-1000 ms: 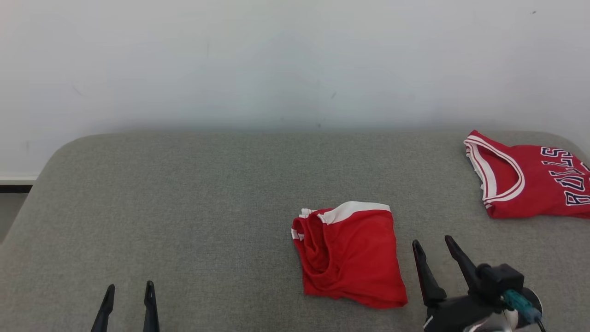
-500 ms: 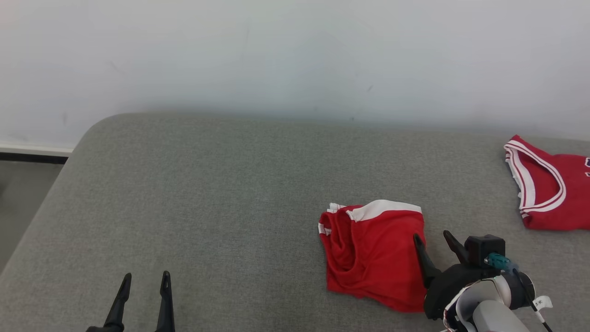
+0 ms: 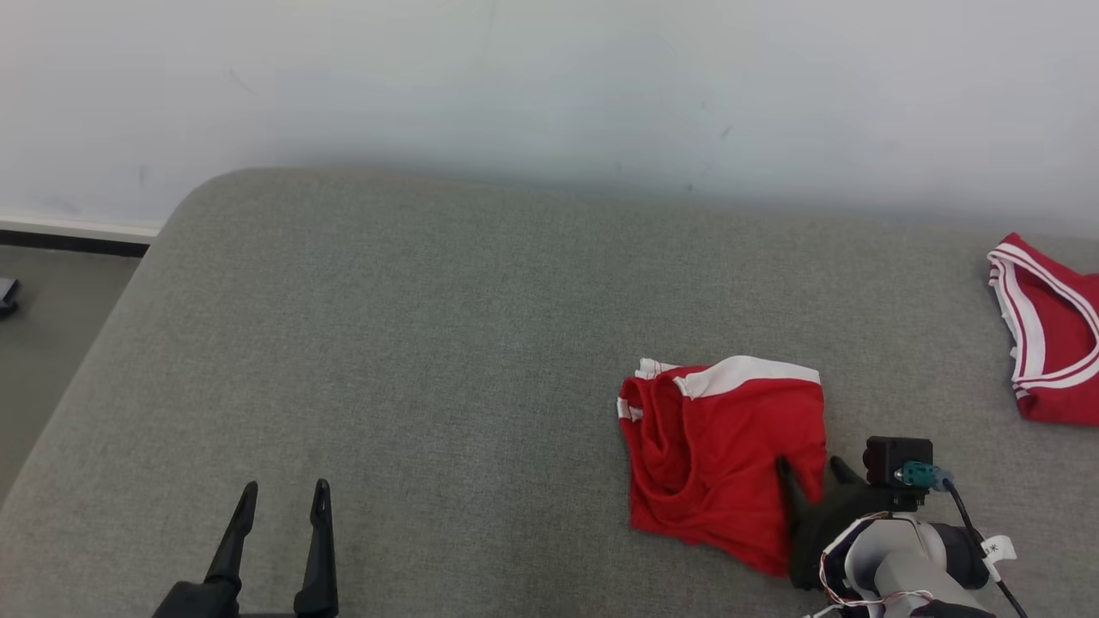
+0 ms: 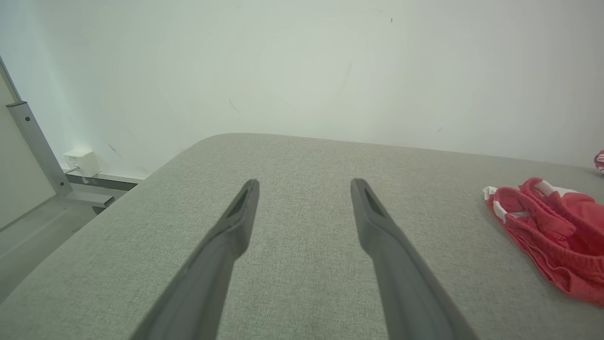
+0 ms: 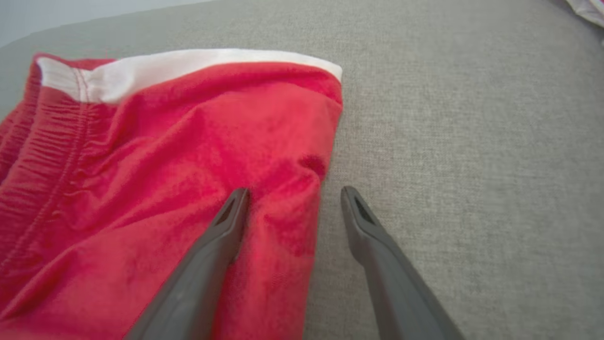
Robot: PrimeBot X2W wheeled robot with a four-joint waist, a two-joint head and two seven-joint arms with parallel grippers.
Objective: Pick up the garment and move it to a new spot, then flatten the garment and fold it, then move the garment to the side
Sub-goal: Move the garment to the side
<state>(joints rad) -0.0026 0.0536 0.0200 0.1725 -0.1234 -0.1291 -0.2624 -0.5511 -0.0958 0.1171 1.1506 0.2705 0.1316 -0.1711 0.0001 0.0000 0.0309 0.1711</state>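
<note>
Grey cloth-covered worktop against a plain pale wall

The worktop [image 3: 412, 343] is covered in grey woven fabric. Its far left corner is rounded and its far edge runs close along the wall [image 3: 549, 77], which is off-white and matt with a few small scuffs and specks. The light is soft and even, with a faint shadow where the two meet. To the left, grey floor [image 3: 51, 343] lies lower, and a dark skirting strip [image 3: 69, 242] runs along the wall's foot. A small dark object [image 3: 7, 296] sits on the floor, cut off by the edge. In the left wrist view a small white box [image 4: 81, 162] sits low on the wall beside a grey metal post [image 4: 35, 141].
</note>
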